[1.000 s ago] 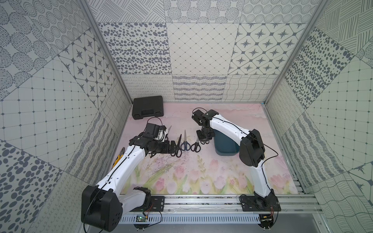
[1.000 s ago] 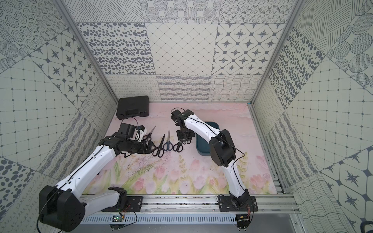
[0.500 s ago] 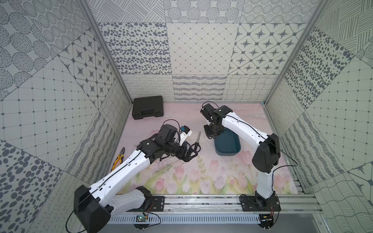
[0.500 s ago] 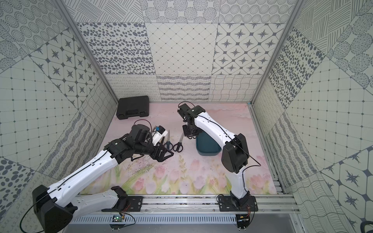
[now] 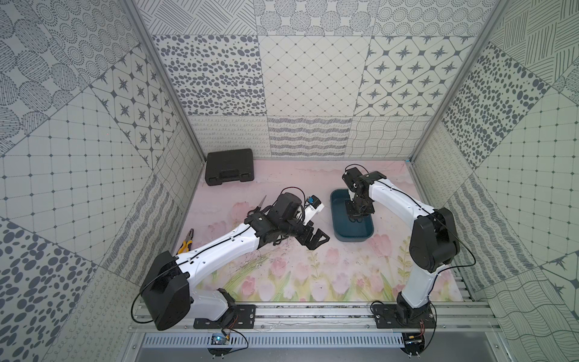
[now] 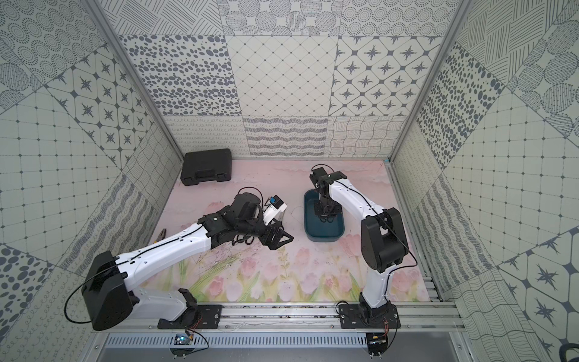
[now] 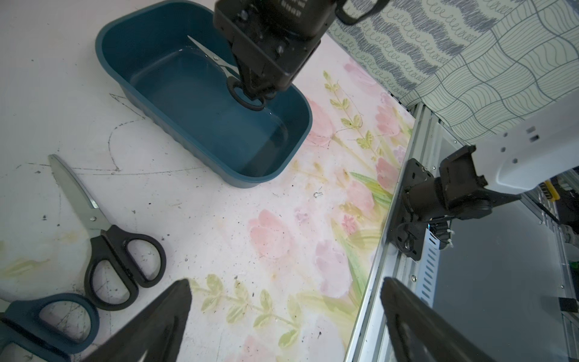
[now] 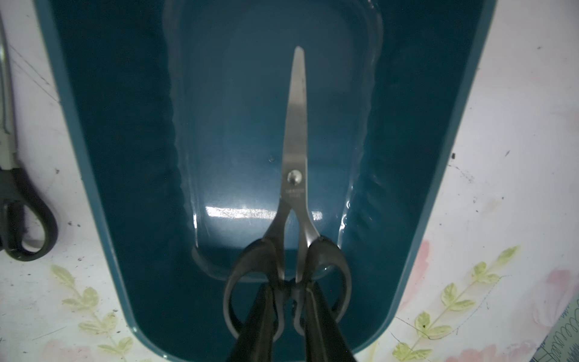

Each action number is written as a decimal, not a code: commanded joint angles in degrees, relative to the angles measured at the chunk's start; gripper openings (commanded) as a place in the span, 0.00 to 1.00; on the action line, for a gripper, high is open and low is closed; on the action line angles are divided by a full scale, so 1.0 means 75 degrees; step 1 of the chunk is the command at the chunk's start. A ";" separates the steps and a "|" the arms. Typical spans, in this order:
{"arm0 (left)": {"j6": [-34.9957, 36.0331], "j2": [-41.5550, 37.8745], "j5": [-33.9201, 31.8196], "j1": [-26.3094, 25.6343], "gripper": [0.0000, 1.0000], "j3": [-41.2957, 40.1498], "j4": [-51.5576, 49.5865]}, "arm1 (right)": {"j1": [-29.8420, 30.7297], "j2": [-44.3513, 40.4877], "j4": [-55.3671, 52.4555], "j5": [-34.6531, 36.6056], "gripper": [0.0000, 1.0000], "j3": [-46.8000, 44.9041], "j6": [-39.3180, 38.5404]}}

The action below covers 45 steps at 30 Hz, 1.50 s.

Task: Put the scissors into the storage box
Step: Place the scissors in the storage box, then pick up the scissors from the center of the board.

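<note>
One pair of scissors (image 8: 294, 150) is inside the storage box (image 8: 119, 141), with the right gripper (image 8: 289, 291) clamped on its handles; a second ago that gripper was at the row on the mat (image 7: 238, 194). The left gripper (image 7: 285, 282), jaws wide apart and empty, has swung boxward. Release is likely next; other pairs (image 7: 103, 238) remain outside.

Right claw (image 5: 358, 217) in storage box (image 5: 352, 237), left claw (image 5: 320, 243) spread wide nearby
</note>
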 commanded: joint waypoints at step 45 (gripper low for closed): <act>0.2006 -0.4588 -0.2759 0.2445 0.99 -0.2483 -0.2061 | 0.3048 0.2741 -0.0061 -0.0693 0.51 0.3994 0.1959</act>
